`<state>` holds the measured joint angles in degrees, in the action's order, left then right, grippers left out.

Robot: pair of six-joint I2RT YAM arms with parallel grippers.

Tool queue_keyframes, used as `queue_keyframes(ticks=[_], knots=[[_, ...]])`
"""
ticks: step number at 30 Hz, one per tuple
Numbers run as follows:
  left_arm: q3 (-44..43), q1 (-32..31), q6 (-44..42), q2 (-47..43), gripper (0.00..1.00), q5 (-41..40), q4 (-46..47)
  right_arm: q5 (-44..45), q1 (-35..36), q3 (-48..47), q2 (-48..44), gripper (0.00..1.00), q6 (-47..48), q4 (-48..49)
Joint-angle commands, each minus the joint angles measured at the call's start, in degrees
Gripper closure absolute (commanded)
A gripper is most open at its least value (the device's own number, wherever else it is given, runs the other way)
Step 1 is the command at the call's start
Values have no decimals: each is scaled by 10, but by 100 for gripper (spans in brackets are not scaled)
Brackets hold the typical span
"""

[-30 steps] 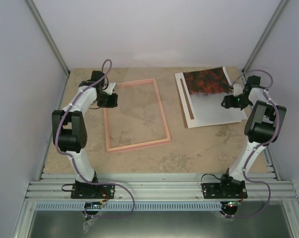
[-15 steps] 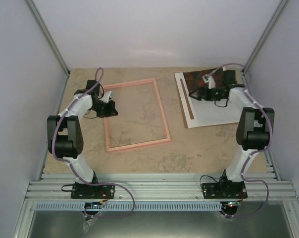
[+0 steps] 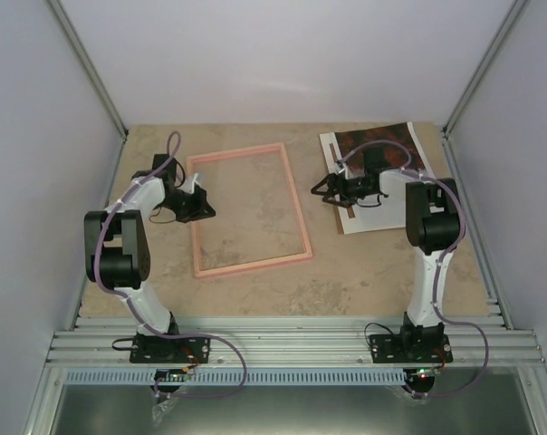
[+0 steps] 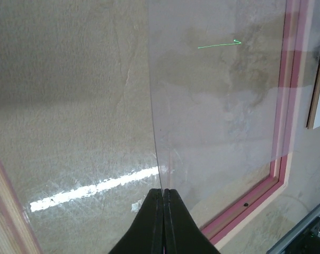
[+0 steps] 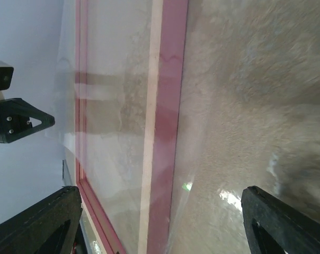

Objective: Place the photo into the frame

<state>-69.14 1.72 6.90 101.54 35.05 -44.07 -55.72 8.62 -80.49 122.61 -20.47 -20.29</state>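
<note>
**Photo not in frame**

Left gripper is pinched tight on the edge of a clear sheet over the frame. Right gripper is spread wide, just right of the frame. The photo lies beyond it, picture up, on a white board on the desk.

Top view: the right gripper and its wrist cover part of the photo beneath them. Right wrist view: the frame ahead of the fingers runs off top and bottom; the table beside it is blurred.
</note>
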Motion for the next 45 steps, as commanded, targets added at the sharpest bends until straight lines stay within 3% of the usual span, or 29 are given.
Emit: queue_keyframes(ticks=[1,7,12,15,19,20,27,35,38,39,41,42,44,45], knots=[[8,2,9,2,100,26,16,-25,20,-4,37,18,-56,38],[13,2,4,5,100,34,17,-38,34,-35,88,24,-84,58],[15,2,-1,11,100,26,18,-52,36,-51,107,38,-103,88],[16,2,-5,11,100,25,19,-50,37,-54,102,55,-104,104],[16,2,-15,-1,100,26,15,-66,39,-65,97,95,-97,106],[15,2,-16,-13,100,21,14,-68,41,-70,93,99,-89,101],[13,2,-63,-148,100,-61,-1,-56,78,-98,47,99,-36,110],[32,6,-137,-249,98,-161,-68,-53,159,-153,80,99,-20,91],[52,7,-156,-284,85,-208,-85,-47,184,-181,103,99,-12,77],[57,10,-169,-290,75,-230,-93,-41,191,-187,111,100,-9,75],[51,44,-182,-298,35,-244,-103,-32,201,-196,129,99,-9,73],[44,71,-185,-302,22,-228,-105,-29,204,-200,140,99,-12,69],[26,115,-188,-301,5,-201,-106,-20,208,-202,155,100,-18,69],[19,133,-189,-298,1,-185,-107,-16,209,-200,161,99,-21,72]])
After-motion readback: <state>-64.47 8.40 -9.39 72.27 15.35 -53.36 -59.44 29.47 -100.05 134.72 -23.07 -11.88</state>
